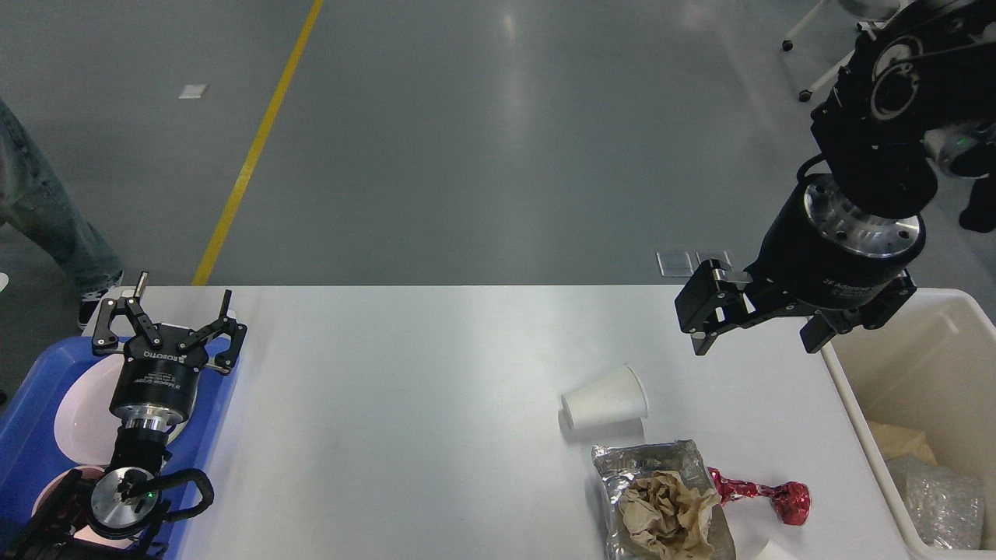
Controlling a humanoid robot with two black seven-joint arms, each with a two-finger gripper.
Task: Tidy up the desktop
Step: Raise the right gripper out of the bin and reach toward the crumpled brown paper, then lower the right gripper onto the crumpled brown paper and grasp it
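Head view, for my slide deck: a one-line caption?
Right pincer open above the desktop near a tipped paper cup and wrappers.

Single head view, high, looking forward and down. White surface point(405, 404) fills lower half at mid range; grey floor point(482, 140) beyond. Left arm enters lower left, right arm upper right.

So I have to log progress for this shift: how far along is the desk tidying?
Partly done. The cream bin already holds crumpled paper and plastic wrap, and plates sit in the blue tray. Nothing is in hand: the right gripper hangs open above the desktop, and the left gripper is open over the tray. Left: the tipped paper cup, the foil bag with brown paper and the red wrapper.
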